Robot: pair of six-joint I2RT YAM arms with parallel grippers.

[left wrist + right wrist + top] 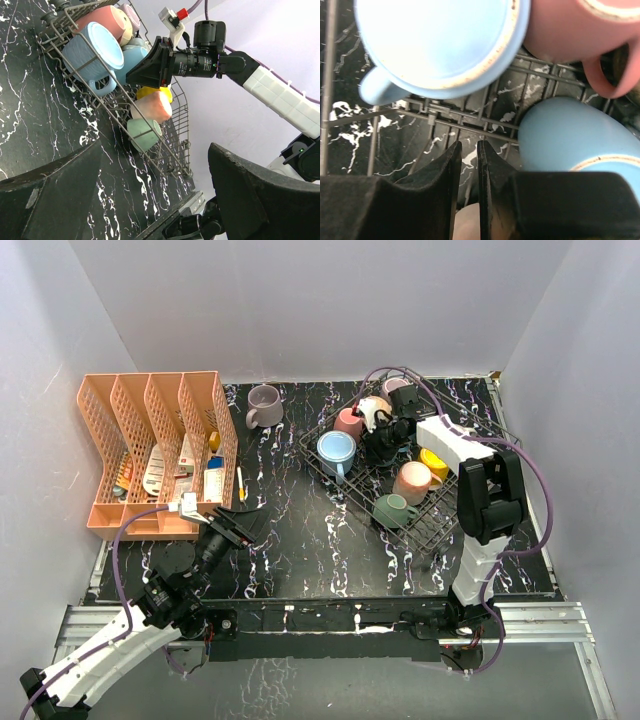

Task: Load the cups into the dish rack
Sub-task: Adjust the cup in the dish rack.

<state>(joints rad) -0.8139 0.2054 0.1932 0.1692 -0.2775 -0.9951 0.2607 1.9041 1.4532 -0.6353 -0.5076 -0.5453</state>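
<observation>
The dish rack (437, 525) stands right of centre and holds several cups: blue (336, 450), pink (349, 422), white (376, 407), yellow (434, 462), peach (412, 480) and green (392, 510). One mauve cup (264, 405) stands on the table at the back, outside the rack. My right gripper (384, 440) is low inside the rack with its jaws shut on nothing (468, 145), between the big blue cup (435, 40) and a second blue cup (565, 130). My left gripper (240, 525) is open and empty above the table (155, 190), well left of the rack (165, 155).
An orange divided organiser (150, 450) with small items stands at the left, close to my left gripper. White walls close in the table at the back and on both sides. The right arm's cable loops over the back of the rack.
</observation>
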